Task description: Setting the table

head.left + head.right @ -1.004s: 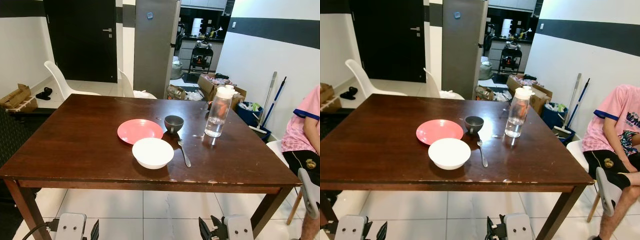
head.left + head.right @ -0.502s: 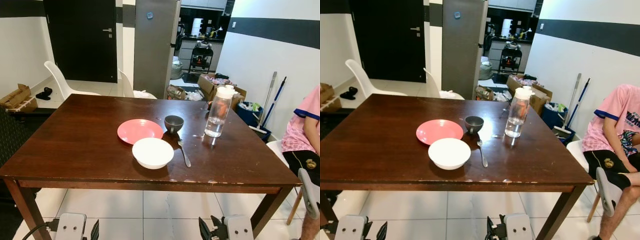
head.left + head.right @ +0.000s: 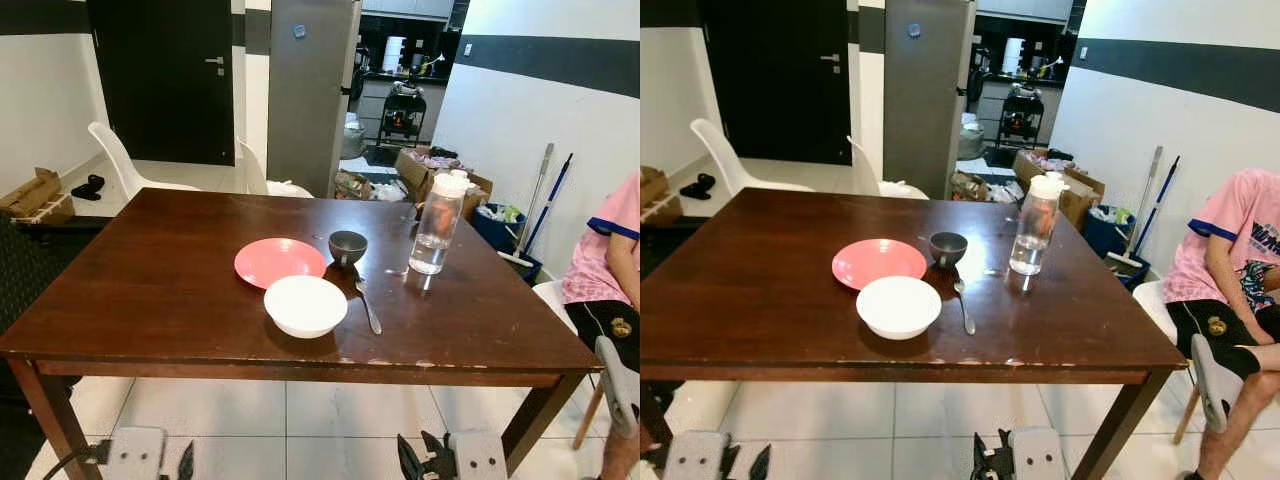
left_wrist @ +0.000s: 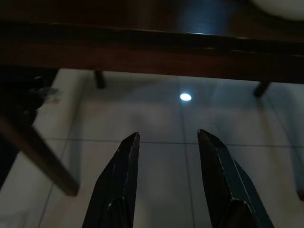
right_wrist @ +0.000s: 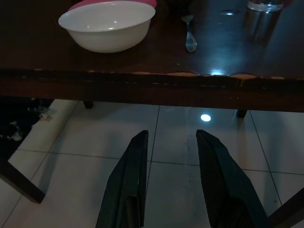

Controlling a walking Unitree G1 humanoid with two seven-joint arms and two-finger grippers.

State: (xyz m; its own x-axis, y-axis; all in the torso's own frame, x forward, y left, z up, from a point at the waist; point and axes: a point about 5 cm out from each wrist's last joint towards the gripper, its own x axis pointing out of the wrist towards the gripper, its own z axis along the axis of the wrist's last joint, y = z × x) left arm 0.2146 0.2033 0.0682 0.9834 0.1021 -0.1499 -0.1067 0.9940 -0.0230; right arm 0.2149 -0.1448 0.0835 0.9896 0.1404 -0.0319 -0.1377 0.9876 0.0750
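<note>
The two head views look forward and down from just off the near edge of the dark brown wooden table (image 3: pixel 150 290), taking in its whole top and the room behind. They share nearly the same scene, the right eye shifted sideways. Each wrist camera sits higher than the tabletop, close to its edge. Both wrist views and both head views include the round white bowl (image 5: pixel 107 24).

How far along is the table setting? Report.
Already on the table: red plate, white bowl, grey cup, spoon, water bottle, clustered together. In hand: nothing; left gripper and right gripper hang open below the table edge. Left: arranging them.
</note>
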